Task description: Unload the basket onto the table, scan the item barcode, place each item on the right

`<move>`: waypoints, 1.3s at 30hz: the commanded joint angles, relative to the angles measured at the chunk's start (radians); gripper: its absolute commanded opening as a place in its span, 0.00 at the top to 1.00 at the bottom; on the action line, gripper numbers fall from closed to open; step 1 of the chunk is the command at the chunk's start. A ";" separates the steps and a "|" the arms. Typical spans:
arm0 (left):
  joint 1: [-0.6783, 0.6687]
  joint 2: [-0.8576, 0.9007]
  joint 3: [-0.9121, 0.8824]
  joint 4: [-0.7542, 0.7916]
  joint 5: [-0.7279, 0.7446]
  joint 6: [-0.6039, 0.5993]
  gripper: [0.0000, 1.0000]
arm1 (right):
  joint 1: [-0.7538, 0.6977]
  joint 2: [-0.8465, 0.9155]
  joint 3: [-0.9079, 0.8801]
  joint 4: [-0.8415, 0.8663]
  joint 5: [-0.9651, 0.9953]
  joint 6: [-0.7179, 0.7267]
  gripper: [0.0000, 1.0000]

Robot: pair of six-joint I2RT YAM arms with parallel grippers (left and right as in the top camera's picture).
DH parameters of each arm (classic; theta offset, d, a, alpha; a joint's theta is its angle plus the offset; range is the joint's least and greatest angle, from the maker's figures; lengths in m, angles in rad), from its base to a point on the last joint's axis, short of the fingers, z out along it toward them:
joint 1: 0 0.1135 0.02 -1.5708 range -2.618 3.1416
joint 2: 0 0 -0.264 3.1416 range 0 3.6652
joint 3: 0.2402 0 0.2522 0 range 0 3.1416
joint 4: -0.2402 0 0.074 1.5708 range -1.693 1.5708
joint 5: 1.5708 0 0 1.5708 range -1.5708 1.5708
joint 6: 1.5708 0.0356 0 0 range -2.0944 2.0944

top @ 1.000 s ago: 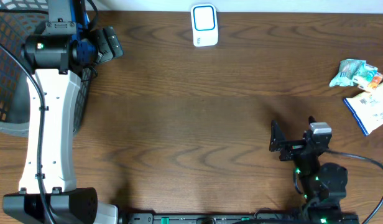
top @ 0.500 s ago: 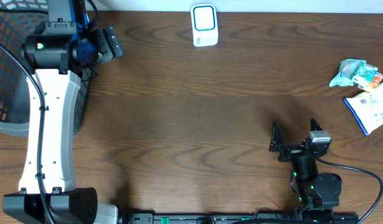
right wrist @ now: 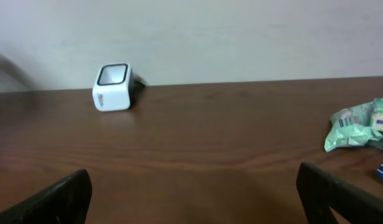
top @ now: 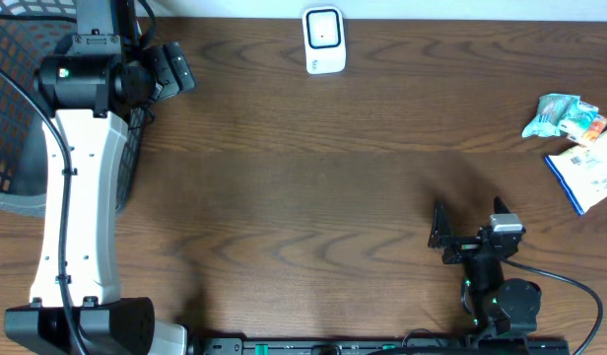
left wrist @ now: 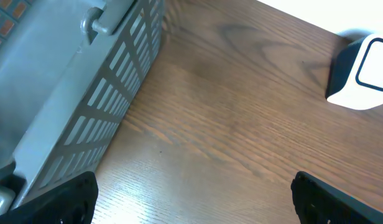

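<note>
White-blue packet (top: 589,173) untouched near table edge, left claw (left wrist: 191,202) spread wide, empty, right claw (right wrist: 194,196) likewise

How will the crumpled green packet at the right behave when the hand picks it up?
The green packet looks crinkled and puffy, so it is probably light and will crush under a grip. Its wrapper seems a thin film, so it may slip. Slumped flat, it should not roll.
</note>
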 commanded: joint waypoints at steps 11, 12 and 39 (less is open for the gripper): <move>-0.001 0.000 0.003 -0.003 -0.016 -0.002 0.02 | -0.005 -0.010 -0.002 -0.012 0.013 -0.132 0.01; -0.001 0.000 0.003 -0.003 -0.016 -0.002 0.02 | -0.007 -0.010 -0.002 -0.012 0.014 -0.132 0.01; -0.001 0.000 0.003 -0.003 -0.016 -0.002 0.02 | -0.049 -0.010 -0.002 -0.015 0.015 -0.026 0.01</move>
